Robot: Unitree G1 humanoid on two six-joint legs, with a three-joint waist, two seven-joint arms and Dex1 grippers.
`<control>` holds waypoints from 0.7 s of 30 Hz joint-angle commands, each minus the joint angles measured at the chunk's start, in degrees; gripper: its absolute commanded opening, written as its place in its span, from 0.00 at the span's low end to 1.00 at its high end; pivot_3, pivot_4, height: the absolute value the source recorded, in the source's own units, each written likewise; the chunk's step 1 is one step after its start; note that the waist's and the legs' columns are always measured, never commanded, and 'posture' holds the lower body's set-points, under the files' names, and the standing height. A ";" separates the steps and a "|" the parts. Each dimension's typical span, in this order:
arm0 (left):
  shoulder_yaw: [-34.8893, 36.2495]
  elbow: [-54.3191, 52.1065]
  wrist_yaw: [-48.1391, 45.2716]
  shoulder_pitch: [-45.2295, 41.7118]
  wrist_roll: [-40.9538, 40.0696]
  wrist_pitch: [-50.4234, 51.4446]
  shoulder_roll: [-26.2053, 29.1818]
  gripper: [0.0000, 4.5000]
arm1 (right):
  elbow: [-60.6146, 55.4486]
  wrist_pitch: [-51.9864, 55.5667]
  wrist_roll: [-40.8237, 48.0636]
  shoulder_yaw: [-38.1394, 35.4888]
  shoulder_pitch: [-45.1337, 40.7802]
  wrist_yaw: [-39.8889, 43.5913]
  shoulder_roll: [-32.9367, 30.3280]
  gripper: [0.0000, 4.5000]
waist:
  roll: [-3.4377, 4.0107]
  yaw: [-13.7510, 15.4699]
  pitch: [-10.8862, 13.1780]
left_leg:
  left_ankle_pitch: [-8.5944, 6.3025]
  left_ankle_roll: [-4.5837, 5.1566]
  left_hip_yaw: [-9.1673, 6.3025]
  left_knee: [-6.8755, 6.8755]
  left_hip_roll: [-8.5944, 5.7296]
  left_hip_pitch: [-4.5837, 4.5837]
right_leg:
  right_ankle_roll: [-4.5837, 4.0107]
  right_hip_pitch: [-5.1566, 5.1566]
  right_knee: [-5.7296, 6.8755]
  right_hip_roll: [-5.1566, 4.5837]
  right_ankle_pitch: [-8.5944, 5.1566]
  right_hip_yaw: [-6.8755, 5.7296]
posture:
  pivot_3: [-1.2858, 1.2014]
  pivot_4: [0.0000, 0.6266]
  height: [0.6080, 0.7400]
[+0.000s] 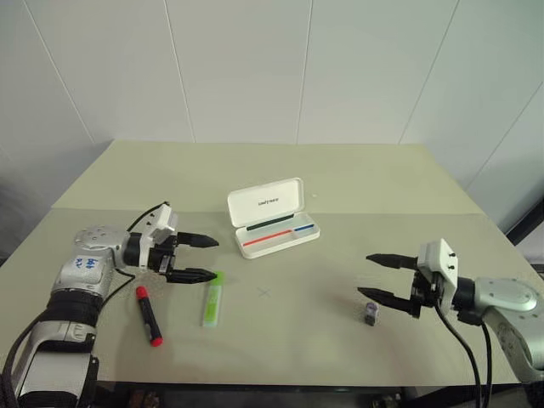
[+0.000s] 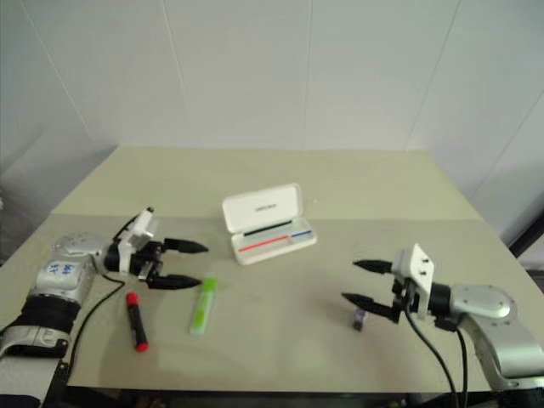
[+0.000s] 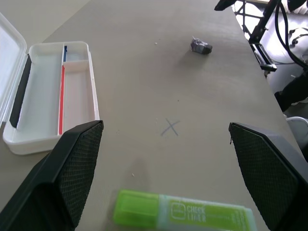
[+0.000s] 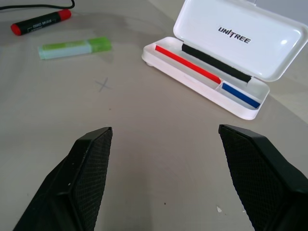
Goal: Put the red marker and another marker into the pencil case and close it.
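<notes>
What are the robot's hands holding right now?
Nothing. The left gripper and right gripper are both open and empty. The red marker and the green highlighter lie loose on the table.

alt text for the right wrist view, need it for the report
An open white pencil case lies on a beige table, lid up, with red and blue stripes inside. Farther off lie a lime-green highlighter and a red marker; the open right gripper frames the bottom, holding nothing.

Silver arms, black cables, white wrist blocks, black-fingered left tool (image 1: 197,258).
</notes>
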 commanded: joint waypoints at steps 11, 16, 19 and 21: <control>-1.25 10.42 -1.17 -8.63 3.85 -7.59 -6.41 0.99 | -7.72 -0.17 1.38 -2.73 3.33 -5.50 1.65 1.00 | -0.01 0.11 0.01 | 0.00 0.00 -0.02 -0.01 -0.02 -0.02 | 0.01 0.00 -0.02 0.00 0.00 0.00 | 0.52 0.24 1.00; -2.36 15.10 2.00 -11.10 6.77 -9.01 -10.64 0.99 | -6.17 -1.36 0.31 -2.84 1.66 -7.05 2.26 1.00 | -0.02 0.11 0.01 | 0.00 0.00 -0.02 -0.02 -0.01 -0.02 | 0.02 0.00 0.00 0.01 0.00 0.00 | 0.52 0.24 1.00; -2.74 19.85 5.29 -13.80 9.09 -8.95 -13.63 0.99 | -6.81 -1.36 -0.36 -2.22 1.47 -8.12 2.88 1.00 | -0.03 0.11 0.02 | 0.00 0.01 -0.02 0.06 -0.03 -0.01 | 0.05 0.02 0.02 0.01 0.03 0.00 | 0.52 0.24 1.00; -3.74 24.31 8.22 -15.93 11.84 -10.38 -15.32 0.99 | -8.07 -1.02 -0.21 -2.67 2.25 -9.45 3.52 1.00 | -0.03 0.11 0.02 | 0.01 0.01 -0.04 0.04 -0.02 -0.02 | 0.05 0.01 0.02 0.03 0.03 0.00 | 0.52 0.24 1.00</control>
